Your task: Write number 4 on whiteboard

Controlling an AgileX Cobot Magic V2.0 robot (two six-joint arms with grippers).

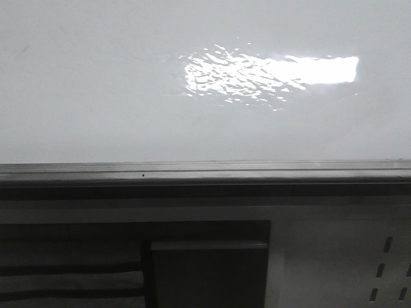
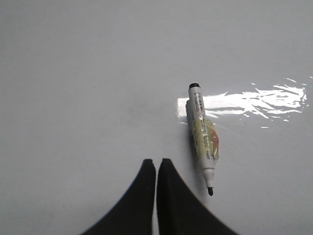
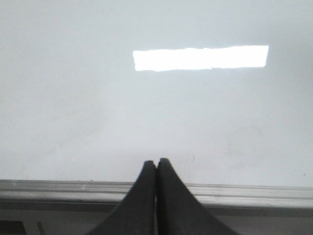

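The whiteboard (image 1: 96, 96) fills the upper front view, glossy white with a bright rectangular glare and a grey metal edge rail (image 1: 205, 172). No number 4 shows on it in any view. In the left wrist view a marker (image 2: 202, 137) lies flat on the whiteboard (image 2: 88, 73), uncapped, its dark tip pointing toward the fingers. My left gripper (image 2: 156, 161) is shut and empty, just beside the marker tip without touching it. My right gripper (image 3: 156, 161) is shut and empty above the whiteboard (image 3: 73, 98) near its rail (image 3: 254, 192). Neither gripper appears in the front view.
Below the rail in the front view are a dark recess with a grey box (image 1: 209, 273) and a grey perforated panel (image 1: 385, 269) at the lower right.
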